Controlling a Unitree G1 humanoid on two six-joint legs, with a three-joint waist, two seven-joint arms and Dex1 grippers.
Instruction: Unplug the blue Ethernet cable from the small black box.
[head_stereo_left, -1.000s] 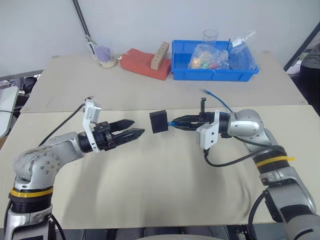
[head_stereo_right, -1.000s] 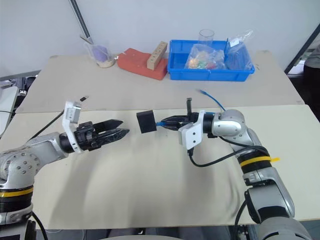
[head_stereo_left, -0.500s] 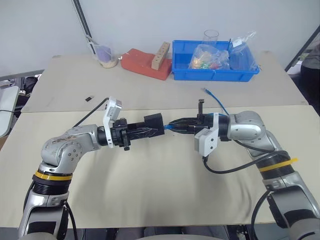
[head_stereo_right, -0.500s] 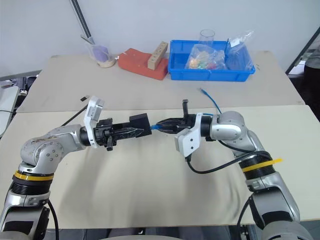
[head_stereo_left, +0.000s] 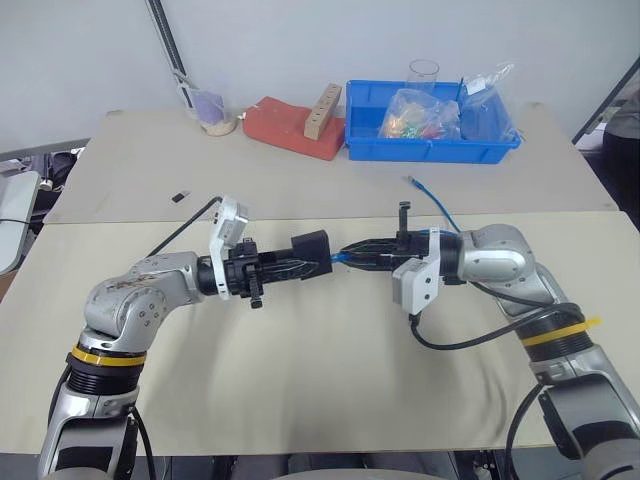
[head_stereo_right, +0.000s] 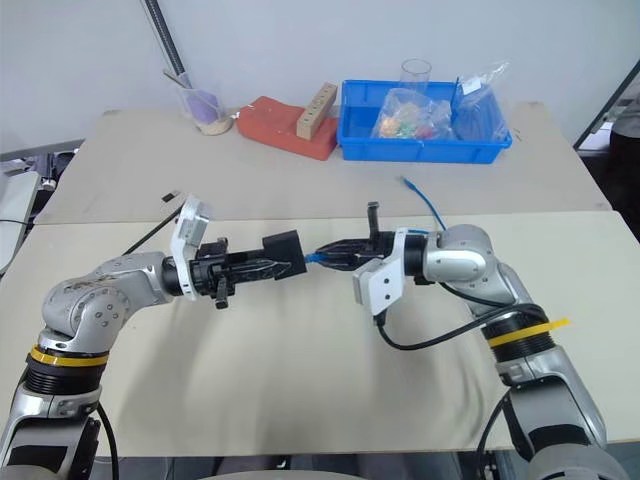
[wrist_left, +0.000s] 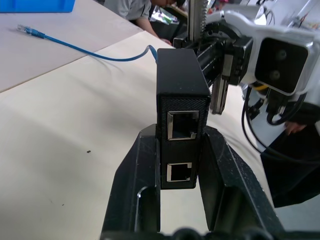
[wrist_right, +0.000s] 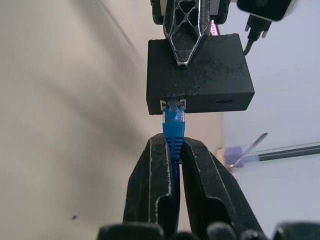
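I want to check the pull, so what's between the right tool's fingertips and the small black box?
A short stretch of the blue Ethernet cable: its blue boot and plug, seated in the small black box. The right tool pinches the boot. The right wrist view shows it.

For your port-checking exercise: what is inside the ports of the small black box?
On the small black box, one side port holds the blue Ethernet cable plug. Two ports on another face look empty. Whether the plug's latch is engaged is hidden inside the port.

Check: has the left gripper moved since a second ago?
Yes. The left gripper swung toward the robot's right, away from the tiny black item, and is shut on the small black box.
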